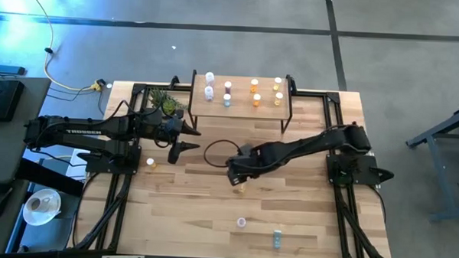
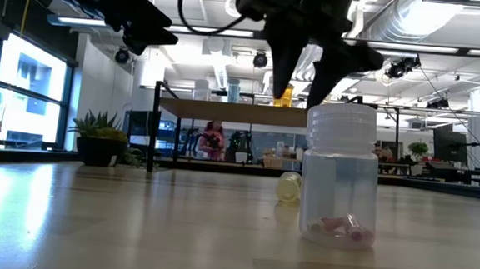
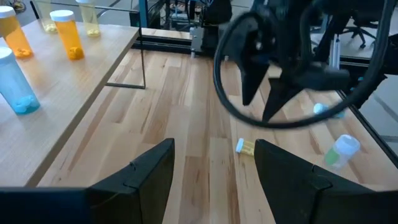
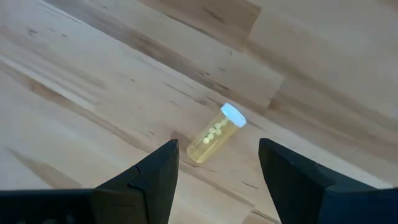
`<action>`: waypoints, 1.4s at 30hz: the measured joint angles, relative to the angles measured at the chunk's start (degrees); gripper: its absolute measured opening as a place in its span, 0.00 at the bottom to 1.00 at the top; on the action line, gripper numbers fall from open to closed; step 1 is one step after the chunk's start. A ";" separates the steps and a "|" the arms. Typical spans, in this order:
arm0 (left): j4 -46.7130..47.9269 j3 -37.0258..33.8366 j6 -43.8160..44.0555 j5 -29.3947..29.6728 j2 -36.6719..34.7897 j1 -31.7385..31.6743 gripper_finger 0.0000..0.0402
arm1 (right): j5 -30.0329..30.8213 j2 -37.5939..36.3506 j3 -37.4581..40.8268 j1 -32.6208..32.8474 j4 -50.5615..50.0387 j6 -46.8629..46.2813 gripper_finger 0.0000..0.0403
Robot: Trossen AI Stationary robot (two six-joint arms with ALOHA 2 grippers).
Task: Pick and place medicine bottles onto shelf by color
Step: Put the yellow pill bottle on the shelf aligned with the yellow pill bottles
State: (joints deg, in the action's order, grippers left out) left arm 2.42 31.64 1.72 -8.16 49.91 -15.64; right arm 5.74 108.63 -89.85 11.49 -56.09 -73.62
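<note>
Seen from directly overhead, the whole counter (image 1: 211, 213) and both arms lie in frame, while a second camera sits at counter-top height, looking level across the wood into the room beyond, close behind a clear bottle (image 2: 340, 176). The left wrist camera faces across the counter toward the right arm. The right wrist camera points steeply down, close over a toppled yellow bottle (image 4: 216, 133) that the overhead (image 1: 241, 188), low (image 2: 289, 187) and left wrist (image 3: 245, 147) views share.

Smooth light-wood tabletop (image 4: 93, 74), translucent glossy plastic yellow bottle (image 4: 216, 134), matt dark claw fingers (image 4: 143, 180).
</note>
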 joint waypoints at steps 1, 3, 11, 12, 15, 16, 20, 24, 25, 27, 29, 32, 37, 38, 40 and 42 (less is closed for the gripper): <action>0.01 0.00 0.02 0.02 0.00 0.00 0.53 | -0.05 0.61 0.01 0.16 0.08 -0.92 0.53; 0.01 0.00 0.00 0.02 0.00 0.00 0.53 | -0.20 1.76 0.01 0.28 0.26 -2.38 0.53; 2.84 0.02 -0.46 0.00 0.00 0.00 0.53 | 1.49 5.30 0.03 0.56 0.70 -8.08 0.53; 3.29 0.02 -0.46 0.00 0.00 0.00 0.53 | 1.68 5.94 0.03 0.56 0.93 -8.59 0.53; 4.49 0.02 -0.47 0.00 0.00 0.00 0.53 | 1.21 8.14 0.03 0.54 1.46 -8.68 0.53; 4.70 0.02 -0.46 0.00 0.00 0.00 0.53 | 1.03 8.77 0.03 0.54 1.81 -8.82 0.53; 5.44 0.02 -0.46 0.00 0.00 0.00 0.53 | 0.62 10.94 0.03 0.54 1.92 -10.97 0.53; 5.55 0.02 -1.44 0.00 0.00 0.00 0.53 | 0.50 12.24 0.03 0.54 2.34 -12.96 0.53; 5.55 0.02 -1.49 0.00 0.00 0.00 0.53 | 0.52 12.59 0.03 0.54 2.26 -13.27 0.53; 5.55 0.02 -1.49 0.00 0.00 0.00 0.53 | 0.55 13.18 0.03 0.53 2.39 -13.41 0.53; 5.55 0.02 -1.49 0.00 0.00 0.00 0.53 | 0.54 13.71 0.03 0.54 2.38 -13.58 0.53; 5.74 0.02 -1.49 0.00 0.00 0.00 0.53 | 0.18 14.51 0.03 0.52 2.69 -13.60 0.53; 6.48 0.02 -1.49 0.00 0.00 0.00 0.53 | 0.02 14.72 0.01 0.52 2.77 -13.54 0.51; 6.62 0.02 -1.49 0.00 0.00 0.00 0.53 | 0.02 14.71 0.01 0.52 2.77 -13.50 0.49; 6.69 0.02 -1.49 0.00 0.00 0.00 0.53 | 0.00 14.72 0.01 0.52 2.76 -12.95 0.45; 6.74 0.02 -1.49 0.00 0.00 0.00 0.53 | 0.00 14.72 0.01 0.52 2.79 -12.45 0.40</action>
State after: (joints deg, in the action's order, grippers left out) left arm 9.15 31.66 0.23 -8.16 49.91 -15.64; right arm 5.74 123.35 -89.84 12.01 -53.30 -86.07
